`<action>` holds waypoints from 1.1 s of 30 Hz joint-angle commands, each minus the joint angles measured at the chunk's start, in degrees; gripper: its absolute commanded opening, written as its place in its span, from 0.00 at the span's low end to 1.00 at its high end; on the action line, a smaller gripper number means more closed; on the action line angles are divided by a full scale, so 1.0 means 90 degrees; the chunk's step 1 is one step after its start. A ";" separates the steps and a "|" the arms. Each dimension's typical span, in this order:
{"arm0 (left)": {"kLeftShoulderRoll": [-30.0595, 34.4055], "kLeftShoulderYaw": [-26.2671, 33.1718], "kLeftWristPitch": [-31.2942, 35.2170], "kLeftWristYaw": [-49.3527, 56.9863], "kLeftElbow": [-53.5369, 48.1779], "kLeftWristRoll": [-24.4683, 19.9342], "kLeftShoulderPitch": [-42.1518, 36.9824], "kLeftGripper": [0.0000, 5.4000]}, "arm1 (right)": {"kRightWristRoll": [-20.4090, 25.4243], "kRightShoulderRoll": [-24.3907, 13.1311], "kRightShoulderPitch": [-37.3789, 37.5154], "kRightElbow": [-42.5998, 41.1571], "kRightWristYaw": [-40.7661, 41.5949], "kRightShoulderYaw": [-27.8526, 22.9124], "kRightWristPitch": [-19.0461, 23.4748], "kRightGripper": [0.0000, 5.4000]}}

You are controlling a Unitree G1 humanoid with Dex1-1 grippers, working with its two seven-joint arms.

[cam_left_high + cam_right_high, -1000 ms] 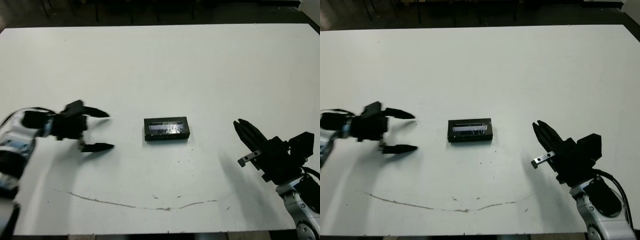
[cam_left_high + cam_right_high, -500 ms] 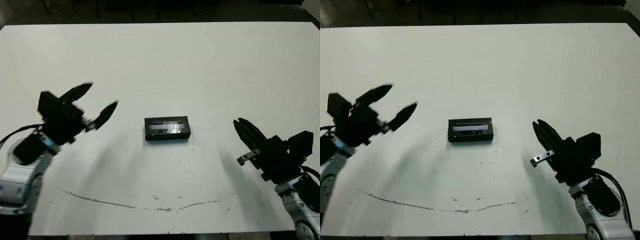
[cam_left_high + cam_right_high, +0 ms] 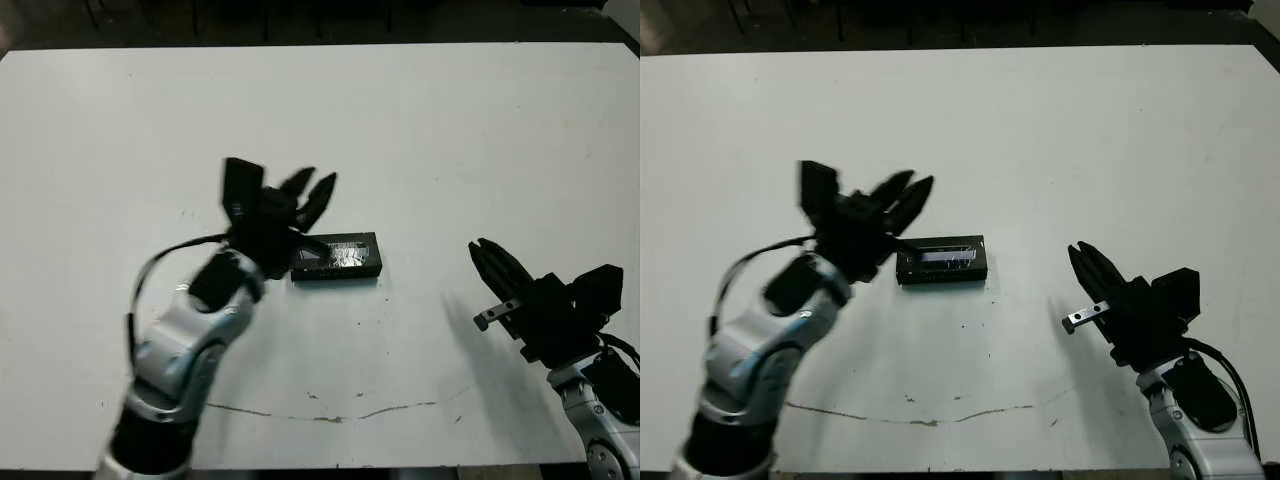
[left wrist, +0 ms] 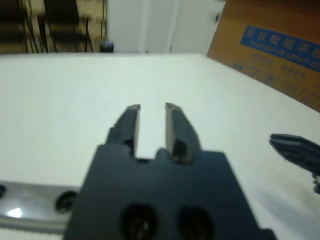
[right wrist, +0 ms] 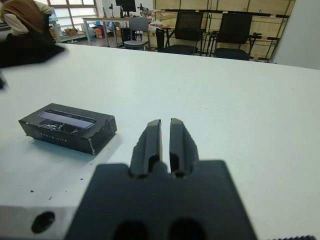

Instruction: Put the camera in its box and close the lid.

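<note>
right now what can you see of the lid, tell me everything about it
The lid is a black rectangular block with a long pale silvery stripe along its top face and faint pale marks on its side. It lies flat near the middle of the white table, closed on the box. Neither gripper touches it; the left gripper hangs raised beside it.

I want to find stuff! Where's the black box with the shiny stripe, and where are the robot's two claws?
lid (image 3: 336, 256): left eye view, on its pale stripe.
left gripper (image 3: 312, 190): left eye view, between its fingertips.
right gripper (image 3: 1077, 250): right eye view, at its closed fingertips.
</note>
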 commanded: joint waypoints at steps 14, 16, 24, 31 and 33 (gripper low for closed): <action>-0.0853 -0.0867 -0.1132 0.0385 0.2940 0.0888 0.0688 0.00 | -0.0015 0.0076 0.0130 0.0221 0.0112 -0.0023 -0.0234 0.00; -0.0811 -0.0916 -0.1124 0.0370 0.3128 0.0955 0.0741 0.00 | -0.0025 0.0086 0.0166 0.0153 0.0090 -0.0014 -0.0213 0.00; -0.0835 -0.0762 -0.1101 0.0490 0.3615 0.0977 0.0924 0.00 | 0.0027 0.0113 0.0231 0.0173 0.0164 -0.0015 -0.0284 0.00; -0.0452 -0.0394 -0.1959 0.0292 0.2159 0.0526 0.1877 0.00 | 0.0004 0.0156 0.0334 -0.0139 0.0019 0.0022 -0.0166 0.00; -0.0114 -0.0342 -0.2513 0.0037 0.1662 0.0479 0.2154 0.00 | -0.0053 0.0160 0.0348 -0.0228 -0.0042 0.0031 -0.0148 0.00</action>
